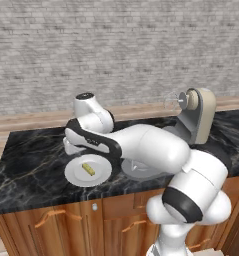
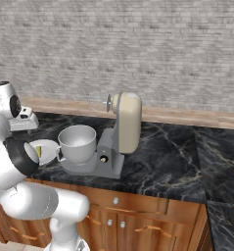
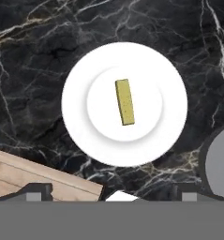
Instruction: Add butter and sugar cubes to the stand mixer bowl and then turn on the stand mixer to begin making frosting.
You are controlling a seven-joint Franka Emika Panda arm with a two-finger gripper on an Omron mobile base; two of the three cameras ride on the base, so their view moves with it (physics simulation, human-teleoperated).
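butter [image 3: 124, 101] lies alone on white plate [image 3: 80, 84], stand mixer [image 2: 119, 131] beside it.

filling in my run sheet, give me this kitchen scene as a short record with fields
surface: black marble counter
butter: small yellow stick lying in the middle of the flat white plate
bowl: large pale grey round bowl seated on the mixer base
mixer: beige-headed stand mixer, head tilted back, whisk raised
tool: open, above the plate, holding nothing
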